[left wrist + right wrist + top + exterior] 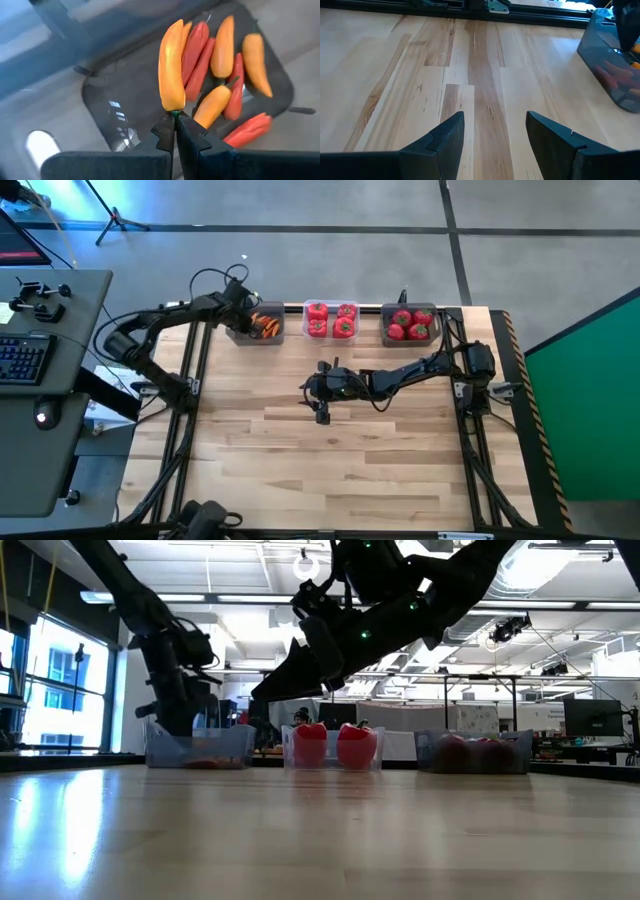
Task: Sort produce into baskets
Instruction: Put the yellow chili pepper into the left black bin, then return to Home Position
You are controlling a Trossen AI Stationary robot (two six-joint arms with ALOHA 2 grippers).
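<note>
Three baskets stand in a row at the table's far edge. The left dark grey one holds thin orange and red pieces. The clear middle one holds red bell peppers, and the right dark grey one holds red tomatoes. My left gripper is over the left basket, shut on a long orange piece. My right gripper hovers open over the table's middle, with nothing between its fingers. My left gripper pinches the orange piece by its green stem tip between its two fingertips. The fingers slant steeply down, in line with the piece. The piece points away from the fingertips into the basket; whether its far end touches anything I cannot tell.
Bare wooden tabletop spreads from the baskets to the near edge. Black frame rails run along the left and right sides. A desk with a keyboard stands beyond the left edge.
</note>
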